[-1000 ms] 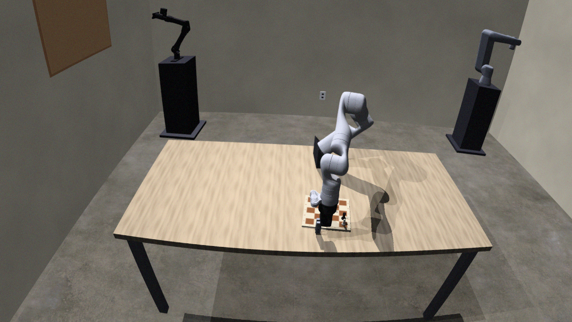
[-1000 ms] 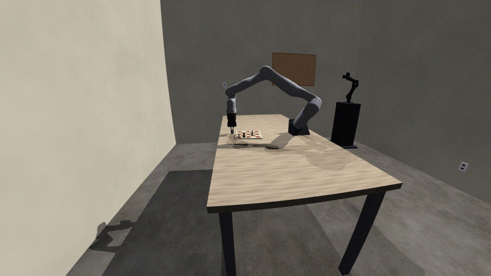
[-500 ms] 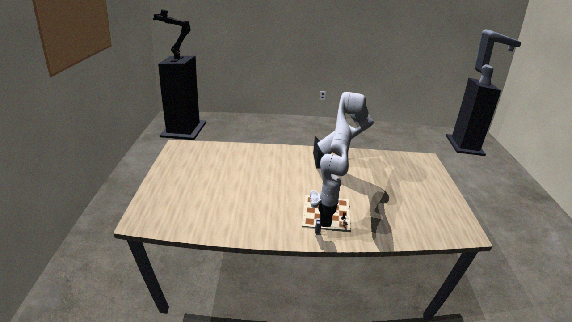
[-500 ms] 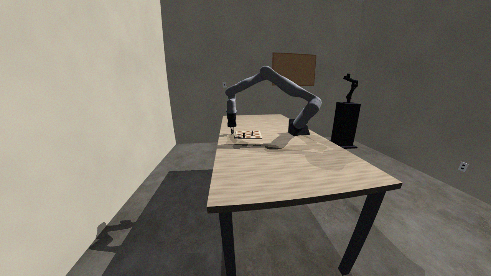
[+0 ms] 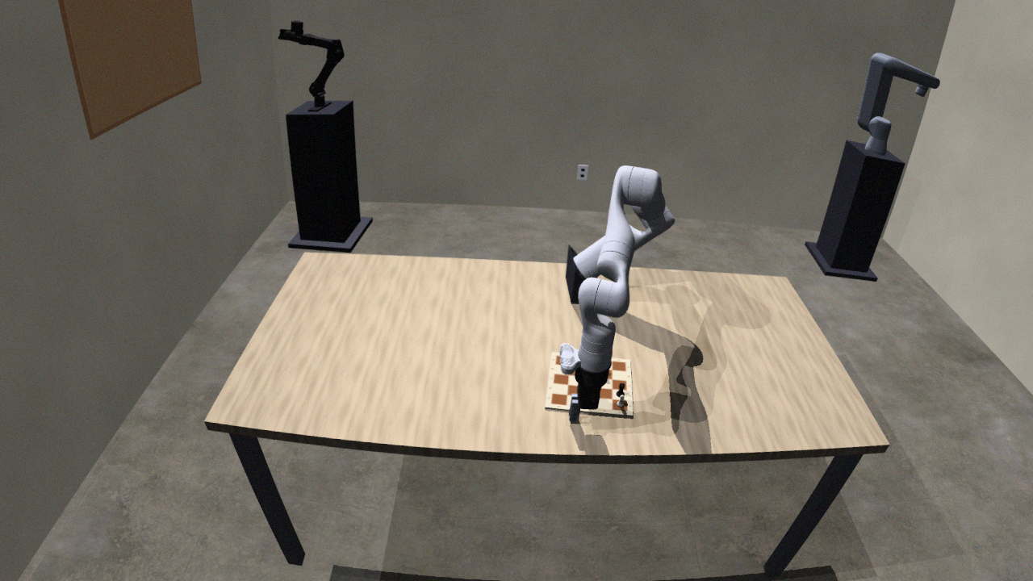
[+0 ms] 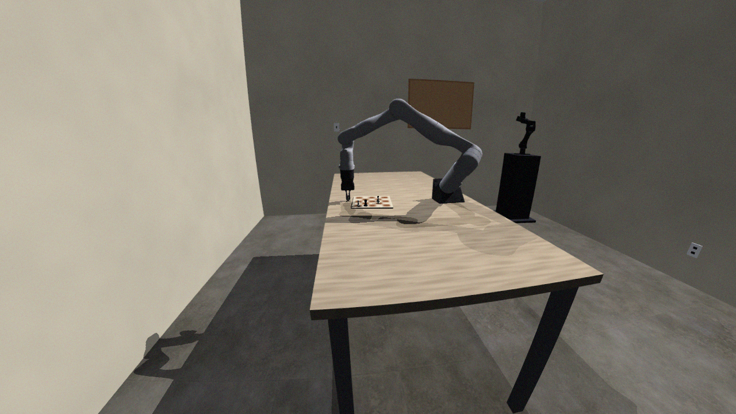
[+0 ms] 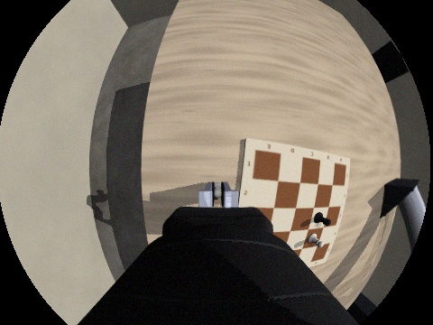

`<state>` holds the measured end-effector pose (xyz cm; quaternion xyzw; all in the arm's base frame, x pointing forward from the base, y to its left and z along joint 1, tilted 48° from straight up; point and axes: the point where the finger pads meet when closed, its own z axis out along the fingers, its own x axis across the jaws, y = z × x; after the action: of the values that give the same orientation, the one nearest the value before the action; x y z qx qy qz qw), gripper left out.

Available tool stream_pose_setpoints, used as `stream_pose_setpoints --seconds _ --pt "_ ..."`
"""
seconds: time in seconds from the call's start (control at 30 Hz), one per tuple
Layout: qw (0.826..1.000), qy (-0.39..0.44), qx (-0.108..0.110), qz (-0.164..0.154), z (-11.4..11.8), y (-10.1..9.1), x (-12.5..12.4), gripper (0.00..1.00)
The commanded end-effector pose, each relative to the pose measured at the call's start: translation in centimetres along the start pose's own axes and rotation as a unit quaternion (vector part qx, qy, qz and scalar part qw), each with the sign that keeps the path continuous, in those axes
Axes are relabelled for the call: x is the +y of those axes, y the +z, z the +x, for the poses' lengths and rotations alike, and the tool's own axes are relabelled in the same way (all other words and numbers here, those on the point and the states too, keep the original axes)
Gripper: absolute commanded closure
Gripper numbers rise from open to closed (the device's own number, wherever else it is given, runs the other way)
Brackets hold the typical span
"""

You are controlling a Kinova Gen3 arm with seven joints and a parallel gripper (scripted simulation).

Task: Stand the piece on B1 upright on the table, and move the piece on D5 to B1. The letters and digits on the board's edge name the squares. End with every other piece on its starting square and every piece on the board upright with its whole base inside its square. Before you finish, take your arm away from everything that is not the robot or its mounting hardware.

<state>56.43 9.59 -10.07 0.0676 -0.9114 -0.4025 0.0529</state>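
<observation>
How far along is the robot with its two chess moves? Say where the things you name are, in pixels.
Looks done: B1 (image 7: 327, 172) is vacant. In hand: the gripper (image 5: 574, 419) (image 6: 348, 199) (image 7: 217, 190) grips a pale piece (image 7: 217, 193) beside the board (image 5: 564, 387) (image 7: 266, 194), probably B1's. Left: standing it, releasing, moving what seems D5's piece (image 5: 621, 401) (image 6: 358, 203) to B1, withdrawing.
</observation>
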Motion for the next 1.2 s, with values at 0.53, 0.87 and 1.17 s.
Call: stream_pose_setpoints --seconds 0.53,0.87,1.17 --pt "1.0 0.0 -0.001 0.001 -0.08 -0.01 -0.04 1.0" --pt "1.0 0.0 -0.001 0.001 -0.08 0.14 -0.04 1.0" --pt "1.0 0.0 -0.001 0.001 -0.08 0.14 -0.04 1.0"
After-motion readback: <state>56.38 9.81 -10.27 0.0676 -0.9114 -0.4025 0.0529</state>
